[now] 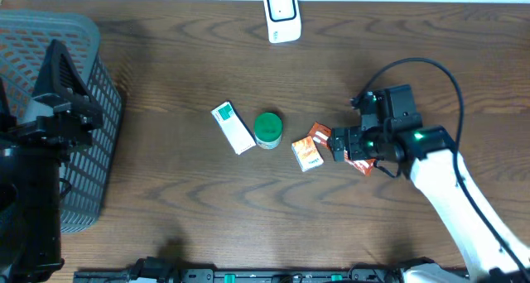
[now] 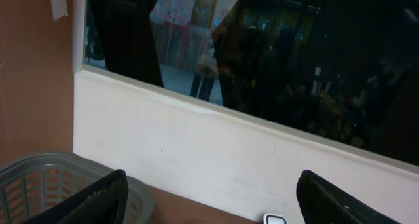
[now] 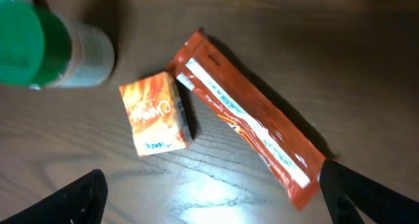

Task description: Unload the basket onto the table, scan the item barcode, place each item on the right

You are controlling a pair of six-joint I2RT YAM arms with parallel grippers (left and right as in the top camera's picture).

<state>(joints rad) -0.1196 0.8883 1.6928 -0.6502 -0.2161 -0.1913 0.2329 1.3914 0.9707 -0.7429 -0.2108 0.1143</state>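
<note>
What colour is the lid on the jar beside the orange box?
Green: the lid sits on a pale jar. Best in the right wrist view.

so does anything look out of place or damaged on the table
Nothing really stands out. The orange packet lies slanted beside the small orange box, both flat on the table, with no tear or spill that I can see. The white box sits at an angle next to the green-lidded jar.

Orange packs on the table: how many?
2. A small orange box beside the green-lidded jar, and a long orange packet on the box's other side, away from the jar. None looks hidden.
</note>
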